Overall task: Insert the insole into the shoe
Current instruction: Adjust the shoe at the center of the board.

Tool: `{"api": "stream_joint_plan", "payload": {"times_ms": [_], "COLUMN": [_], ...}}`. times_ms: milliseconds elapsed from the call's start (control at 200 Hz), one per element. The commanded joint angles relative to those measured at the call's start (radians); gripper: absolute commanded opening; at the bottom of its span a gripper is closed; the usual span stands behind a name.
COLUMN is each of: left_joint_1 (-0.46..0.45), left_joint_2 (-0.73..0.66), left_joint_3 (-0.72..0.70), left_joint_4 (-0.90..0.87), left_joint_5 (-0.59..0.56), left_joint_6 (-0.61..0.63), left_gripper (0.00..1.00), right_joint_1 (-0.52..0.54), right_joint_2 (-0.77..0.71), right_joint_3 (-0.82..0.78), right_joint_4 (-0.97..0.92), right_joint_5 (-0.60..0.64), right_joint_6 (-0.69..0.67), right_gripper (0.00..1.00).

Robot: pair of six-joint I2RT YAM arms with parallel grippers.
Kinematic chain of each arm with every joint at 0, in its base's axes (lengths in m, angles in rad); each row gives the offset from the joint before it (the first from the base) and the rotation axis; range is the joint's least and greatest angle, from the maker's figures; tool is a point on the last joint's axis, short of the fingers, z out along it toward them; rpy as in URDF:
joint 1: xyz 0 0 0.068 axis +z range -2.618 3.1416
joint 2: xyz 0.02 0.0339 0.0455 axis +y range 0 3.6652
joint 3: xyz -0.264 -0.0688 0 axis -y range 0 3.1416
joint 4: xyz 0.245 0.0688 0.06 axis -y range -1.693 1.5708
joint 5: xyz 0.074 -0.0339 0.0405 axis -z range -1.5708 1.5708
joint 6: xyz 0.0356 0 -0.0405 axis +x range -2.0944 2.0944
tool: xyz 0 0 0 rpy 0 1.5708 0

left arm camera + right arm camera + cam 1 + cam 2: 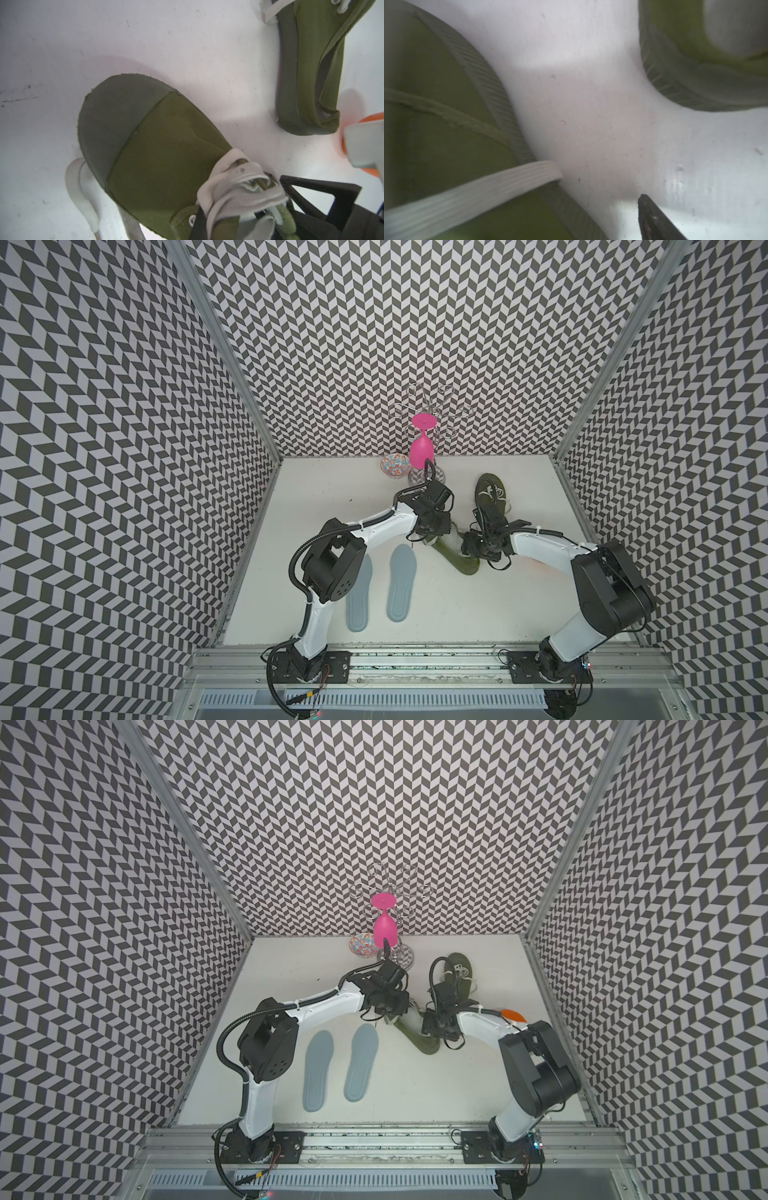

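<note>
Where both arms meet over the white table [478, 614], the left gripper [436, 536] has its jaws together. It is apparently pinching the laced edge of the olive shoe [463, 562], though its wrist view is too cramped to show which part is caught. White laces [234, 187] cross the tongue right at that gripper and partly cover the opening.

Just beside it, on the shoe's other flank, hangs the right gripper [468, 546]. Only one dark fingertip [652, 218] shows in its wrist view, but its jaws are apart. The two wrists crowd the shoe's mouth, and the toe points away from the arm bases.

Back toward the left arm's base from its gripper, two grey-blue insoles lie flat on the table, side by side and well apart from the shoe. The inner insole [402, 583] is in the open, and the outer insole [360, 605] is partly under the left elbow in a top view.

Beyond the right gripper lies a second shoe [490, 493], near but apart. An orange disc [513, 1016] peeks from under the right forearm. Farthest beyond the left gripper are a patterned bowl [395, 467] and a pink glass [422, 450] hanging upside down on a wire rack [432, 406].
</note>
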Motion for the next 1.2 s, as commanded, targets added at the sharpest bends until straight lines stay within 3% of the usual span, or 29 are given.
{"api": "stream_joint_plan", "payload": {"times_ms": [0,90,340,506,791,966,1197], "left_joint_1": [0.024,0.055,0.162,0.221,0.228,0.255,0.246], "left_joint_2": [-0.043,-0.057,-0.081,-0.133,-0.105,-0.103,-0.107], "left_joint_3": [-0.03,-0.051,-0.142,-0.237,-0.252,-0.277,-0.234], "left_joint_4": [0.041,0.045,0.073,0.139,0.159,0.154,0.153], "left_joint_5": [-0.031,-0.007,0.169,0.29,0.279,0.232,0.281], "left_joint_6": [-0.085,-0.067,0.081,0.092,0.101,0.143,0.15], "left_gripper": [0.09,0.1,0.09,0.08,0.11,0.15,0.15], "right_joint_1": [-0.002,-0.008,-0.089,-0.154,-0.191,-0.191,-0.143], "right_joint_2": [0.02,-0.009,-0.066,-0.052,0.026,0.031,0.016], "right_joint_3": [0.007,-0.004,-0.051,-0.034,-0.005,-0.017,0.019], "right_joint_4": [-0.059,-0.089,-0.112,-0.12,-0.043,-0.005,0.0], "right_joint_5": [0.103,0.134,0.078,0.094,0.045,0.029,-0.011], "right_joint_6": [-0.027,-0.042,-0.095,-0.127,-0.187,-0.211,-0.211], "right_gripper": [0.65,0.63,0.59,0.55,0.4,0.38,0.38]}}
